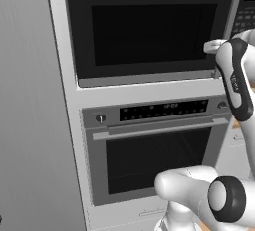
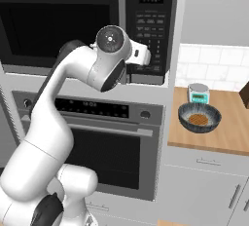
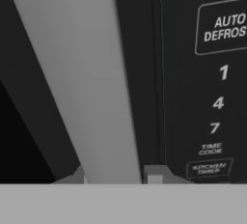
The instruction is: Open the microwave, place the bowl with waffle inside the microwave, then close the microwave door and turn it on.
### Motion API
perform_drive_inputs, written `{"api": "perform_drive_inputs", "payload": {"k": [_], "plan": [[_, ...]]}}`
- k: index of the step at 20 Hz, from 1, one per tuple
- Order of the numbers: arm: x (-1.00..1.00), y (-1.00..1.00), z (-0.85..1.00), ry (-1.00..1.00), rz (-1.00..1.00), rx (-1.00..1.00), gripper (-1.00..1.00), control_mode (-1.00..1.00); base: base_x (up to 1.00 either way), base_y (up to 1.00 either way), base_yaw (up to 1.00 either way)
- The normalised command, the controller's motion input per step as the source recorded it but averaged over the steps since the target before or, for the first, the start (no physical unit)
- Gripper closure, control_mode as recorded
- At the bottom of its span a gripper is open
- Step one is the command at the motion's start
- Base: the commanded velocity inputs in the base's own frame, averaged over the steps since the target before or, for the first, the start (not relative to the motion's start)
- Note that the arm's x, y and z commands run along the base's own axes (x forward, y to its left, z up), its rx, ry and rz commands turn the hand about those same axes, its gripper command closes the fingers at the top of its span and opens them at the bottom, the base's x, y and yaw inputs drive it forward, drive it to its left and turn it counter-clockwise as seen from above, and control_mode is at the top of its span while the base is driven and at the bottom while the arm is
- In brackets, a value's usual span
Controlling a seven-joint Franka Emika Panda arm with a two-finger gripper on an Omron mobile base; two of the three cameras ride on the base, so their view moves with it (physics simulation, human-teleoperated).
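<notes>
At the bottom of the hand view we see our gripper (image 3: 117,175) with its jaws narrowed around the grey handle (image 3: 87,83) of the microwave door (image 1: 149,31), one fingertip on each side. The microwave (image 2: 87,20) fills the upper left of the right base view, above the oven (image 2: 107,142). At middle right, the bowl (image 2: 199,118) with the waffle (image 2: 198,120) sits on the wooden counter (image 2: 228,132).

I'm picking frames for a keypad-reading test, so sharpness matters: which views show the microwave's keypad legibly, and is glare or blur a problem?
Hand view: keypad sharp, labels like AUTO DEFROST and TIME COOK readable, no glare; the grey handle shows soft shading. Right base view: keypad small, its lettering unreadable. Left base view: only a sliver of keypad at the frame edge; the microwave door glass is dark, without reflections.
</notes>
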Motion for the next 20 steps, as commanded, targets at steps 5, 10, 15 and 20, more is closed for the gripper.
{"api": "perform_drive_inputs", "payload": {"k": [5,10,15,20], "plan": [[-0.97,0.00,0.00,-0.02,-0.20,0.00,1.00,-1.00,0.00,0.00,0.00],[-1.00,0.00,0.05,0.05,-0.25,-0.06,1.00,-1.00,0.00,0.00,0.00],[-1.00,0.00,0.00,0.00,-0.22,-0.04,1.00,-1.00,0.00,0.00,0.00],[-1.00,0.05,0.00,0.00,-0.22,-0.07,1.00,-1.00,0.00,0.00,0.00]]}}
